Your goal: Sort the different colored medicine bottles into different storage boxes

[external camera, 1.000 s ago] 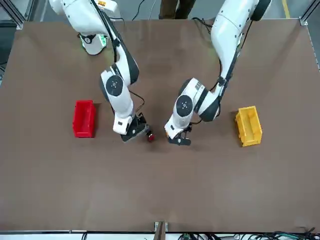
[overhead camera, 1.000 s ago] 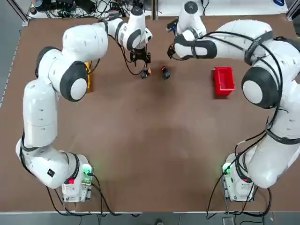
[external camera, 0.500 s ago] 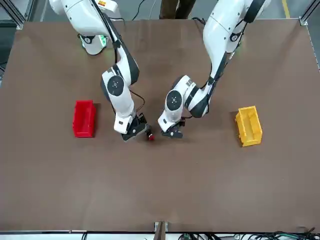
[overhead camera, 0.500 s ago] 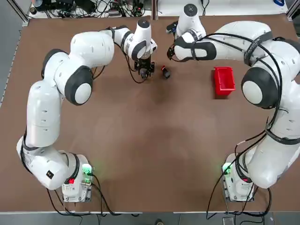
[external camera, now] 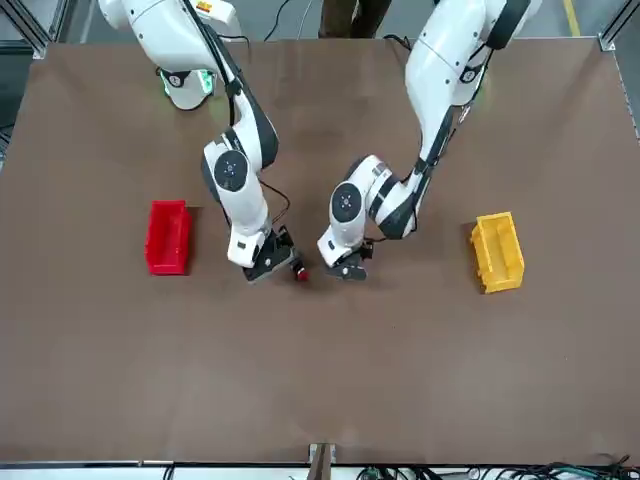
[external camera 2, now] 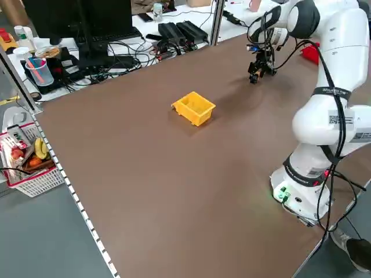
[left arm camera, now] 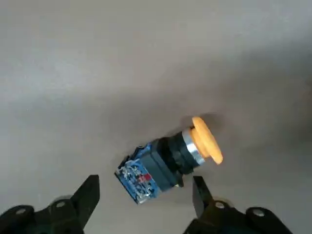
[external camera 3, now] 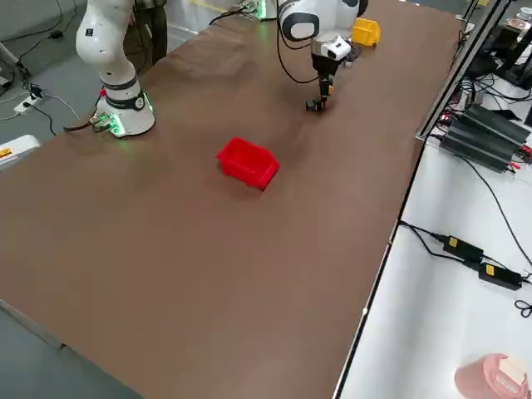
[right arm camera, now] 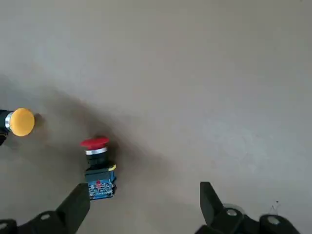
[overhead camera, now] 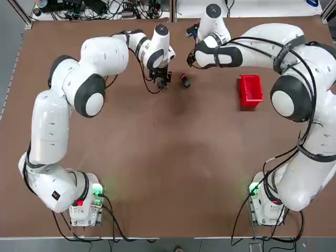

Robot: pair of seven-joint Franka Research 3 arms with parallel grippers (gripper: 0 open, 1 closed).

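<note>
The orange-capped medicine bottle [left arm camera: 163, 163] lies on its side on the brown table, its dark body between the fingers of my left gripper [left arm camera: 145, 195], which is open and straddles it without touching. From overhead the left gripper [overhead camera: 163, 80] covers that bottle. The red-capped bottle [overhead camera: 185, 80] lies just to its right, also on its side [right arm camera: 99, 168]. My right gripper [right arm camera: 141, 204] hovers open beside and behind it, one finger [right arm camera: 75, 204] close to the bottle's base. The red storage box [overhead camera: 250, 89] sits far right. The yellow box [external camera: 497, 251] sits on the left arm's side.
Both arms reach to the far middle of the table, their wrists close together [external camera: 300, 255]. Cables and power bricks [external camera 2: 179, 32] line the bench beyond the far edge. A white basket [external camera 2: 26, 165] hangs off the table's left side.
My left gripper has moved right and down over the orange-capped bottle, and its fingers have narrowed a little around it. The right gripper has hardly moved.
</note>
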